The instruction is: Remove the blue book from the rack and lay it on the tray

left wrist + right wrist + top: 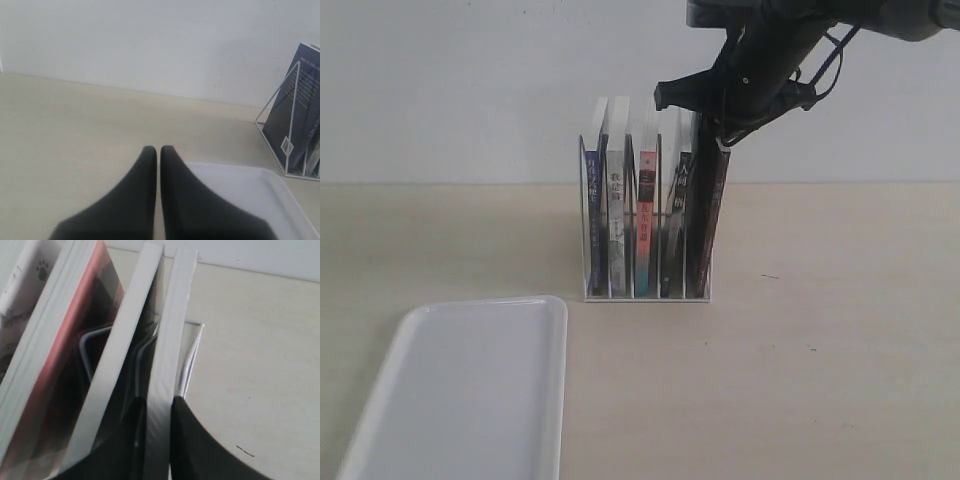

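The tray (470,390) looks smooth white plastic, the table (820,350) matt.

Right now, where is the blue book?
In the exterior view the blue book stands in the leftmost slot of the rack, next to a pale-spined book, beyond the tray.

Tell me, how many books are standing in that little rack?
5, side by side in the rack: blue book far left, then white-spined book, red-spined book, black book, and dark book far right, pinched by the right gripper. None appears hidden.
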Robot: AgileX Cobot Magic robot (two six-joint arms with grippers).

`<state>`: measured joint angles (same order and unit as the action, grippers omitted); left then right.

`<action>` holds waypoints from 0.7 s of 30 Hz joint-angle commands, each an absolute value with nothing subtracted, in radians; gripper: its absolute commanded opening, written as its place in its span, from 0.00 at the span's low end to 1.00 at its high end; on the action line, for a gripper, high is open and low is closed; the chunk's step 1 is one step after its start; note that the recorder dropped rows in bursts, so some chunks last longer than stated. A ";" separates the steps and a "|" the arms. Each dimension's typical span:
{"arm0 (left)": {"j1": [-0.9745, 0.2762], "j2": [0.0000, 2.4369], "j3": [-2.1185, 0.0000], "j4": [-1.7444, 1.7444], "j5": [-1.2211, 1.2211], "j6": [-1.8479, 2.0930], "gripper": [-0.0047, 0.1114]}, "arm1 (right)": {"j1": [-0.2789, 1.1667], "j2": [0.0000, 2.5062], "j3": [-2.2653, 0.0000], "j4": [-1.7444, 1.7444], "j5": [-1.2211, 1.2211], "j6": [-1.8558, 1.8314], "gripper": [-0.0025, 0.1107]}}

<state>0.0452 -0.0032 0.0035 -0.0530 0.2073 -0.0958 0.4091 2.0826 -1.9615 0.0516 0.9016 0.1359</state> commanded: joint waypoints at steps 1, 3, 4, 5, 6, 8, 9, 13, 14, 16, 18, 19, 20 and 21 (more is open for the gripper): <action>0.049 0.000 0.000 -0.063 0.200 -0.103 0.08 | 0.411 2.077 -1.967 0.048 0.897 0.138 0.02; 0.049 0.000 0.000 -0.063 0.200 -0.103 0.08 | 0.411 2.072 -1.967 0.048 0.893 0.147 0.02; 0.049 0.000 0.000 -0.063 0.200 -0.103 0.08 | 0.413 2.067 -1.967 0.044 0.893 0.151 0.02; 0.049 0.000 0.000 -0.063 0.200 -0.103 0.08 | 0.417 2.063 -1.967 0.039 0.886 0.151 0.02; 0.049 0.000 0.000 -0.063 0.200 -0.103 0.08 | 0.417 2.052 -1.967 0.039 0.880 0.153 0.02; 0.049 0.000 0.000 -0.063 0.200 -0.103 0.08 | 0.419 2.030 -1.967 0.039 0.870 0.163 0.02; 0.049 0.000 0.000 -0.063 0.200 -0.103 0.08 | 0.419 2.021 -1.967 0.039 0.867 0.167 0.02; 0.049 0.000 0.000 -0.063 0.200 -0.103 0.08 | 0.419 1.982 -1.967 0.039 0.867 0.170 0.02; 0.049 0.000 0.000 -0.063 0.200 -0.103 0.08 | 0.419 1.972 -1.967 0.039 0.867 0.170 0.02; 0.049 0.000 0.000 -0.063 0.200 -0.103 0.08 | 0.419 1.952 -1.967 0.039 0.867 0.170 0.02; 0.049 0.000 0.000 -0.063 0.200 -0.103 0.08 | 0.419 1.934 -1.967 0.039 0.875 0.170 0.02; 0.049 0.000 0.000 -0.063 0.200 -0.103 0.08 | 0.419 1.916 -1.967 0.036 0.885 0.172 0.02; 0.049 0.000 0.000 -0.063 0.200 -0.103 0.08 | 0.419 1.905 -1.967 0.035 0.887 0.172 0.02; 0.049 0.000 0.000 -0.063 0.200 -0.103 0.08 | 0.419 1.900 -1.967 0.031 0.893 0.172 0.02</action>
